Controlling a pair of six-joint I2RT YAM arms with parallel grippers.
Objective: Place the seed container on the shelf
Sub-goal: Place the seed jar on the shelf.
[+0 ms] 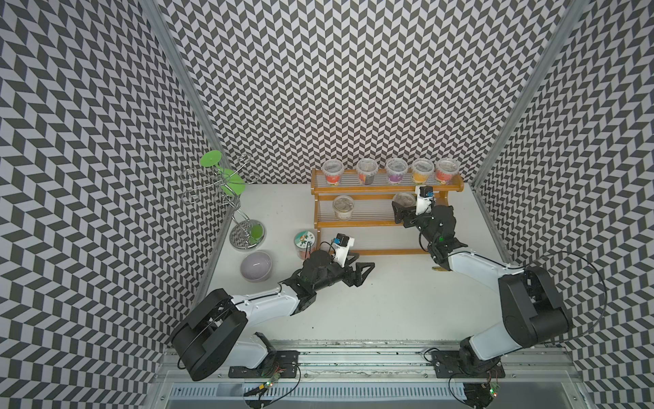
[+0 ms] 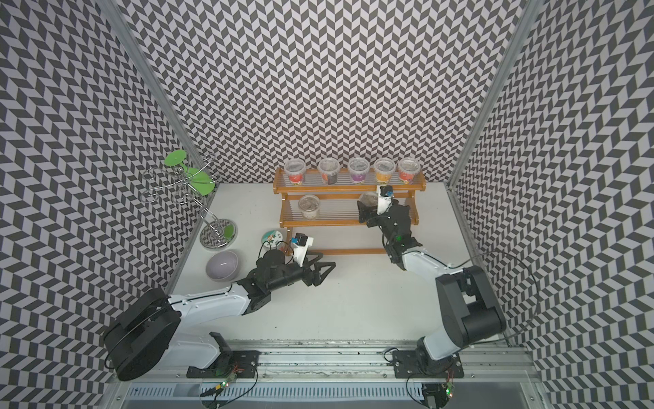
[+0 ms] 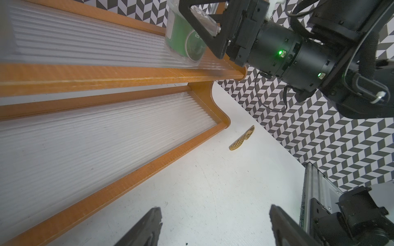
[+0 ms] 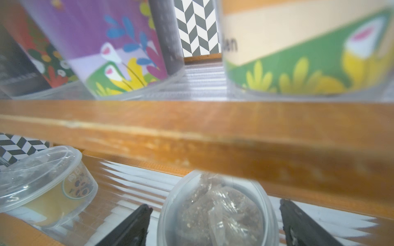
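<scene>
Left jaws stand spread and empty over the desk (image 1: 389,301), with the lowest tier of the shelf (image 1: 371,223) just ahead of them. Right jaws are spread as well. The seed container (image 4: 219,213) stands upright between them on the middle tier, and another clear tub (image 4: 42,191) sits farther along that tier.

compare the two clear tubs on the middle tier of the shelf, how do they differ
Place: the left tub stands free toward the left of the middle tier; the seed container sits at its right end, between the fingers of the open right hand. Label: the left tub's is pale yellow, the seed container's is green. Both are clear, round and lidded, and both are on the shelf.
</scene>
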